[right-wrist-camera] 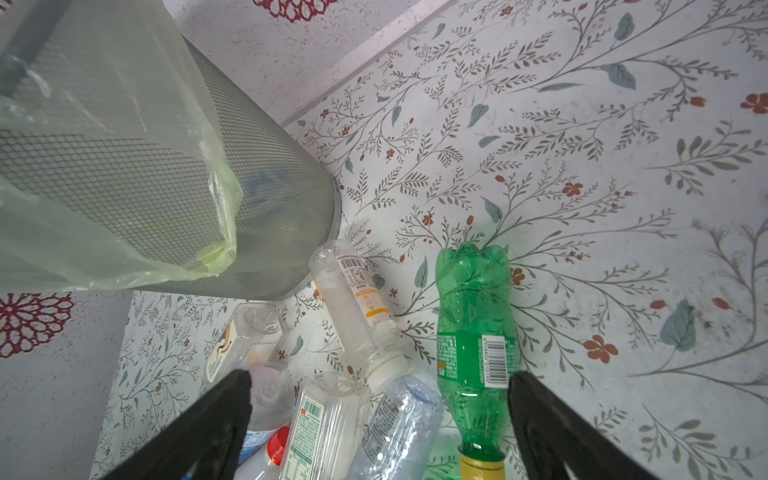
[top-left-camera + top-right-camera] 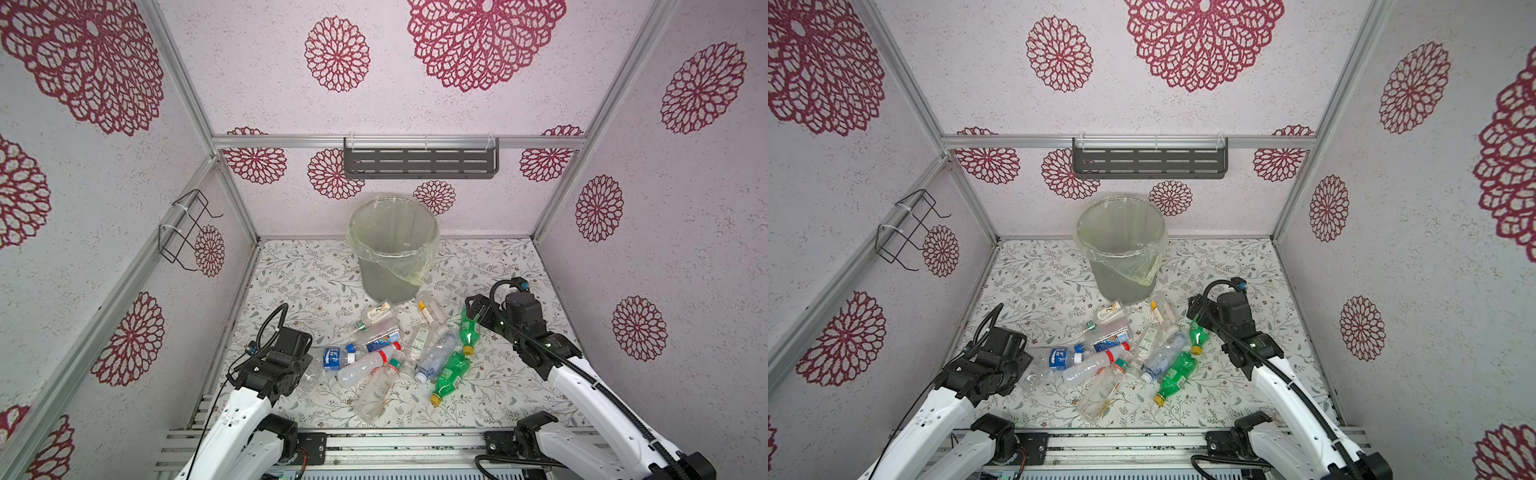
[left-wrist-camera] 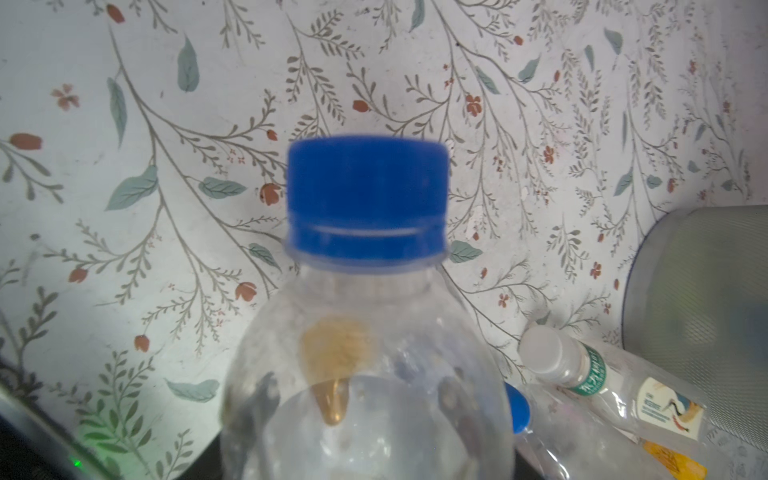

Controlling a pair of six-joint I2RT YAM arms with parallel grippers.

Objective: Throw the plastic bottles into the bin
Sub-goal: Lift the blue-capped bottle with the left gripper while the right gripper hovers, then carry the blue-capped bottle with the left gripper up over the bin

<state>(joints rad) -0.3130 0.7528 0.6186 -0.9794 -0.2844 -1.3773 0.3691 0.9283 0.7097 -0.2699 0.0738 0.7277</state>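
The left hand (image 2: 303, 365) appears closed around a clear bottle (image 3: 365, 374). The bottle fills the left wrist view, and dark shapes that are probably the fingers show faintly through the plastic. Its long axis runs straight out from the hand, with the blue cap (image 3: 368, 195) leading and the base back toward the wrist. Whether it is fully clear of the surface (image 2: 299, 282) cannot be told. The relation that matters is where the bin (image 2: 384, 282) stands from this hand: well apart, ahead of it and off to its right, beyond the heap of loose bottles (image 2: 399, 349), with a rim far higher than any bottle. The carry would probably have to rise first and then swing forward and rightward over the heap, so that the cap end passes over the rim instead of hitting the wall. The right hand (image 1: 380, 419) is spread wide with nothing in it. It hangs over the right edge of the heap and stands closer to the bin than the left hand does. A green bottle (image 1: 473, 345) lies just inside one of its fingers, base pointing away from the hand and yellow cap back toward the wrist. That puts its length in line with the reach, so the fingers could close across its width.
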